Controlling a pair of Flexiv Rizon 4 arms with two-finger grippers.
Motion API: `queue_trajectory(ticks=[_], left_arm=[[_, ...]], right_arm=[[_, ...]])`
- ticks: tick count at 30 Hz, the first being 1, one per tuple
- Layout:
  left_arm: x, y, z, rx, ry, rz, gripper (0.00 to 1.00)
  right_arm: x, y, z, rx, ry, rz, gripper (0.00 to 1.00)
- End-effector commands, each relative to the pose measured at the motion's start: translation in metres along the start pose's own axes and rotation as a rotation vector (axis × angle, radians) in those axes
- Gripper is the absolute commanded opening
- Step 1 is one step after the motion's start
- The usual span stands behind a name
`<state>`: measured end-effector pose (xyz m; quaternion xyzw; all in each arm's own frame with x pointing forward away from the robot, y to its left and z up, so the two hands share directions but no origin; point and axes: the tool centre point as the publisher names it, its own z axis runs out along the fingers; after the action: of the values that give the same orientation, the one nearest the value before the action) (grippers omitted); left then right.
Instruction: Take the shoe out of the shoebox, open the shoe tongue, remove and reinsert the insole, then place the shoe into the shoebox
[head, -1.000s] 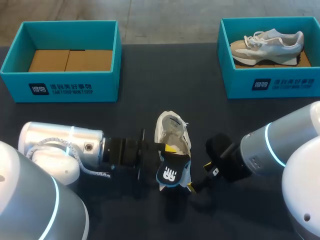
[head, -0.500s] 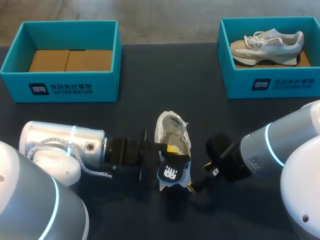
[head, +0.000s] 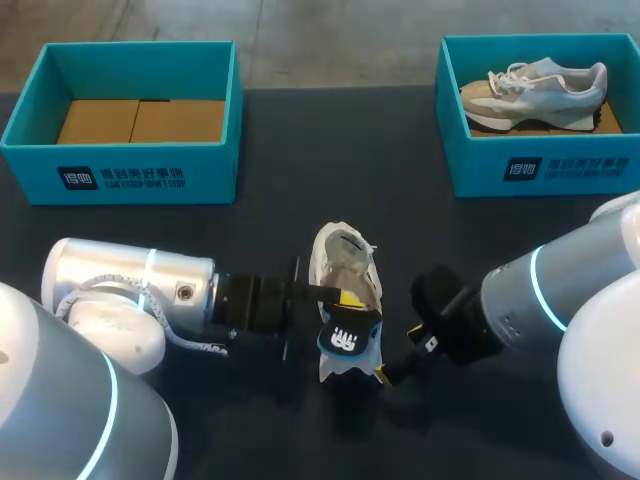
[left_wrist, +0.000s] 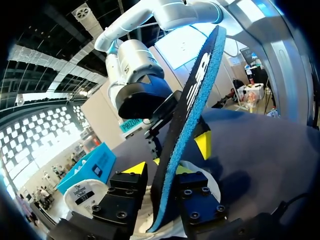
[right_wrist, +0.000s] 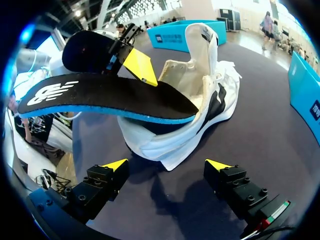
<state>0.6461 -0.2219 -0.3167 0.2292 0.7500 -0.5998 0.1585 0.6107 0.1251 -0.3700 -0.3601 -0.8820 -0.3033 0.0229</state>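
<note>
Left shoebox (head: 140, 170): a teal box at the far left of the dark counter (head: 300, 170). It is open on top, and only brown cardboard shows on its floor.
Left arm (head: 130, 290): it comes in from the left side and lies low over the counter, pointing to the middle.
Left hand (head: 345, 298) (left_wrist: 170, 160): its two fingers are closed on the insole, one yellow tip at each face of it. The wrist view shows the insole standing on edge between them.
Insole (head: 345, 340) (left_wrist: 192, 95) (right_wrist: 110, 95): black on top with a white logo, blue below. One end is inside the opening of the shoe. The logo end is lifted out over the heel, toward the robot.
Shoe (head: 345, 260) (right_wrist: 200, 115): white and grey, on the counter in the middle, between the two hands and outside both boxes. Its tongue (right_wrist: 202, 45) stands up.
Right hand (head: 385, 375) (right_wrist: 166, 165): its fingers are wide apart and hold nothing. It is just beside the heel end of the shoe, and the shoe lies ahead of the fingers.
Right arm (head: 520, 310): it comes in from the right side, low over the counter.
Right shoebox (head: 480, 165): a teal box at the far right, with a second shoe (head: 535, 90) upright on its sole inside.
</note>
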Motion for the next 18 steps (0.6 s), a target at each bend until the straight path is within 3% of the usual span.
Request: queue_trajectory(ticks=[1, 14, 17, 18], left_arm=[[-0.0006, -0.0026, 0.0064, -0.008, -0.001, -0.002, 0.31], [-0.0019, -0.0034, 0.0142, -0.002, 0.006, -0.003, 0.25], [-0.0017, -0.0023, 0.0142, -0.004, 0.006, -0.004, 0.16], [-0.0016, -0.0019, 0.0141, -0.005, 0.006, -0.005, 0.0]], right_arm=[[0.0008, -0.002, 0.0, -0.003, -0.001, 0.001, 1.0], [0.0008, -0.002, 0.0, -0.003, -0.001, 0.001, 1.0], [0.0008, -0.002, 0.0, -0.003, -0.001, 0.001, 1.0], [0.0008, -0.002, 0.0, -0.003, -0.001, 0.001, 1.0]])
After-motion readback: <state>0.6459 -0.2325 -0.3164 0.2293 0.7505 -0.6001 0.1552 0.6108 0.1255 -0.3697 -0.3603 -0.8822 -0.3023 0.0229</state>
